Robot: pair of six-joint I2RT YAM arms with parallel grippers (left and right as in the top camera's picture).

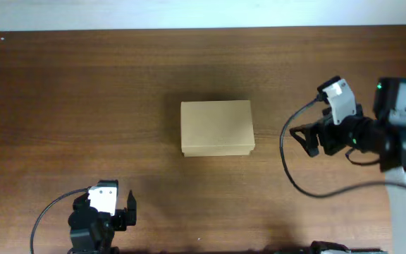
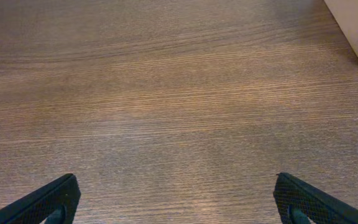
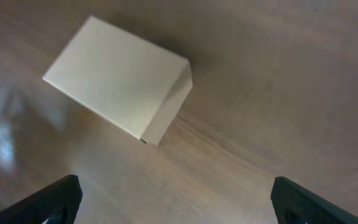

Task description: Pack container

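Note:
The container (image 1: 216,127) is a tan cardboard box with its lid shut, lying in the middle of the wooden table. It shows whole in the right wrist view (image 3: 123,76), and one corner shows in the left wrist view (image 2: 357,27). My right gripper (image 1: 306,138) is open and empty, to the right of the box and apart from it; its fingertips (image 3: 174,200) frame bare table. My left gripper (image 1: 122,213) is open and empty near the front edge, left of the box; its fingers (image 2: 178,202) are spread wide over bare wood.
The wooden table (image 1: 83,106) runs to a pale wall strip at the back. A black cable (image 1: 291,173) loops from the right arm over the table. No small items show in any view.

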